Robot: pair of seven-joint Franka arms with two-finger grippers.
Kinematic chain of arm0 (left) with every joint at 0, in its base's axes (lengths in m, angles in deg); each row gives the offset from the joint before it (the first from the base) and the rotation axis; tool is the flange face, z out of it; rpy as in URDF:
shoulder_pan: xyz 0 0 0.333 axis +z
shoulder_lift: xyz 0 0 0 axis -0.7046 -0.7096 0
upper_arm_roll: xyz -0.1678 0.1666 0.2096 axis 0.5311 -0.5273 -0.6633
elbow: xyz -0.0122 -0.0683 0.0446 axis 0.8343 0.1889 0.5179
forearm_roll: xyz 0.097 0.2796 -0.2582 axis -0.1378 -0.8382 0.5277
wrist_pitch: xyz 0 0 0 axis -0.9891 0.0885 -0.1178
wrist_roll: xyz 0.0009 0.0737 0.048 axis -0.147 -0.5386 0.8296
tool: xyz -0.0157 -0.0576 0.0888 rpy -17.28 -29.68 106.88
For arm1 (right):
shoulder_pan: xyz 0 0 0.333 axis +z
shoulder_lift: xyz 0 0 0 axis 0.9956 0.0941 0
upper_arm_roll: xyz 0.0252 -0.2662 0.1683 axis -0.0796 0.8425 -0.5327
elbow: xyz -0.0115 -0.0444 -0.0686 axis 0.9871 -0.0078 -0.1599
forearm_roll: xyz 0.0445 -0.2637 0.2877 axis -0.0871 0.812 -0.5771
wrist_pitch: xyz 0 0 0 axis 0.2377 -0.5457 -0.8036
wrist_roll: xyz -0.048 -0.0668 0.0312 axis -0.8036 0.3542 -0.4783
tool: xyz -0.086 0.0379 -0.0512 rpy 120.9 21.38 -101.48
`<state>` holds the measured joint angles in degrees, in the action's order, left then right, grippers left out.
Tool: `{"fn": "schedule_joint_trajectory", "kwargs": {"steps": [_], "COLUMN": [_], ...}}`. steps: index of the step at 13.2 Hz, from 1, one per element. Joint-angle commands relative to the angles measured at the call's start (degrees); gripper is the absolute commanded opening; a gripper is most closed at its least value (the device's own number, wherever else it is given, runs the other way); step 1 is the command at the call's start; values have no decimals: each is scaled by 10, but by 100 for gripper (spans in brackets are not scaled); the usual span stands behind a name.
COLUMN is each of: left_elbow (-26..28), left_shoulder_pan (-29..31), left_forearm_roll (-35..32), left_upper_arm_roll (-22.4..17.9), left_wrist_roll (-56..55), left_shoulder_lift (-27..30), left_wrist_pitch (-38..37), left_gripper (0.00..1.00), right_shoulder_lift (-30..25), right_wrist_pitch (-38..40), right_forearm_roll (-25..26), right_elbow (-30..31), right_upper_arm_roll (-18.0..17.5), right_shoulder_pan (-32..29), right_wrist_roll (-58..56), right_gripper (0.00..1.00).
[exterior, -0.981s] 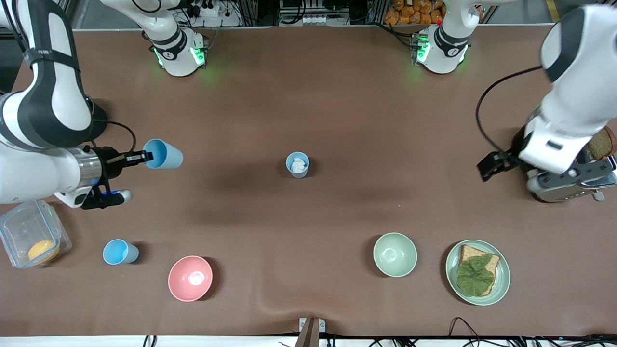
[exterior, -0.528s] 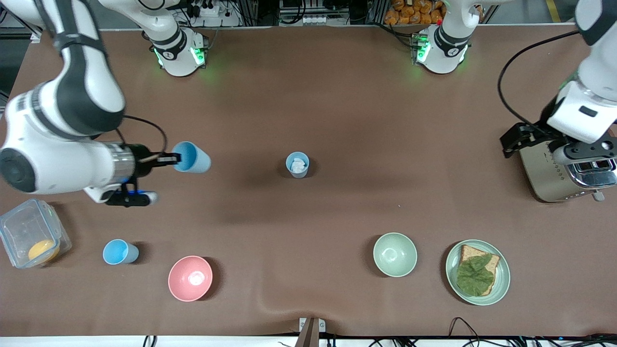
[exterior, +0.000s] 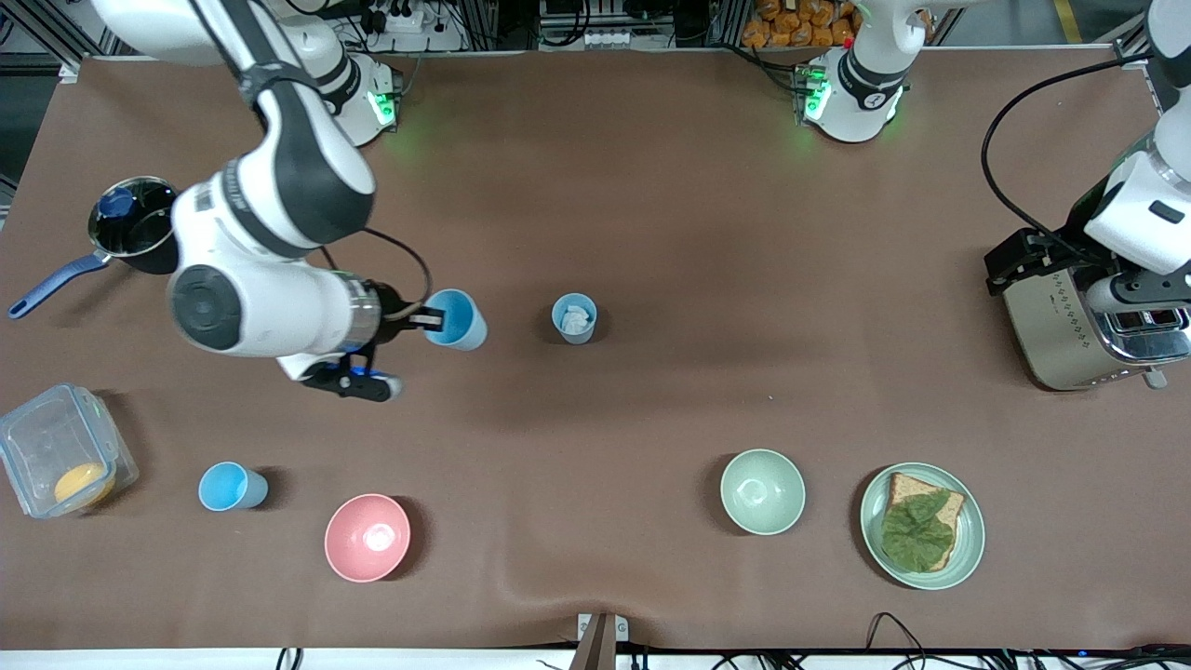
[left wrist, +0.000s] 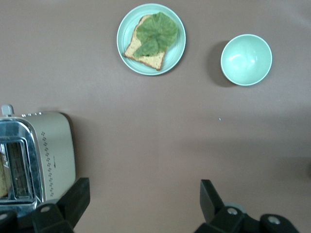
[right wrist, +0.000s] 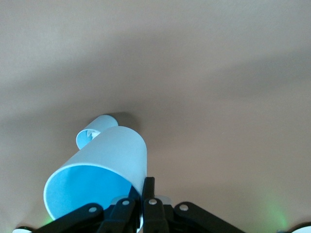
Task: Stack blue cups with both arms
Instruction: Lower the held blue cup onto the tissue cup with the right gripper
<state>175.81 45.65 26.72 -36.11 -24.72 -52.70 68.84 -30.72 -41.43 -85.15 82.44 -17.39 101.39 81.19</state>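
Change: the right gripper (exterior: pixel 430 321), pinched on the rim of a carried blue cup (exterior: pixel 456 319), has travelled from the right arm's end of the table to a spot in the air just beside the middle cup (exterior: pixel 574 318), the landmark here. The carried cup is tilted, mouth toward the arm. The left gripper (exterior: pixel 1014 261) has pulled back and now hangs over the toaster (exterior: pixel 1079 326), fingers spread wide and empty; that arm waits. Judgement: the carried cup is close to being set into or onto the middle cup, which holds something crumpled and white.

Count:
- Blue cups, three: the carried one; the middle cup, upright on the table; a third cup (exterior: pixel 232 487), nearer the camera than the middle cup and toward the right arm's end.
- Bowls, two: pink bowl (exterior: pixel 367 537) and green bowl (exterior: pixel 762 490), both nearer the camera than the middle cup.
- Plate (exterior: pixel 970 540), one, with bread and a leaf, beside the green bowl.
- Toaster, one.
- Saucepan (exterior: pixel 135 228), one, and clear box (exterior: pixel 58 461), one, both at the right arm's end.
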Motion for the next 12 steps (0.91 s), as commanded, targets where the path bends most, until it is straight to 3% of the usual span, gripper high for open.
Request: {"fn": "schedule_joint_trajectory", "kwargs": {"steps": [1,3,5,7,12], "left_elbow": [-3,-4,-4,-4,-4], "left_shoulder_pan": [6,7,7,7,7], "left_forearm_roll": [12,12,11,11,12], "left_upper_arm_roll": [1,1,1,1,1], "left_wrist_roll": [-6,-5,-2,1,1], "left_shoulder_lift": [13,13,13,13,13], "left_wrist_pitch": [-17,-24,-24,-24,-24], "left_gripper": [100,100,100,100,100], "right_shoulder_lift": [-14,-20,-19,-16,-2], "right_wrist_pitch": [-21,-53,-133,-186,-217], "right_forearm_roll": [-9,-7,-1,1,17], "right_elbow": [42,69,119,153,153], "right_upper_arm_roll": [5,5,6,6,9], "right_shoulder_pan": [49,118,171,180,176], "right_wrist_roll": [49,126,196,201,201], "right_gripper": [0,0,0,0,0]}}
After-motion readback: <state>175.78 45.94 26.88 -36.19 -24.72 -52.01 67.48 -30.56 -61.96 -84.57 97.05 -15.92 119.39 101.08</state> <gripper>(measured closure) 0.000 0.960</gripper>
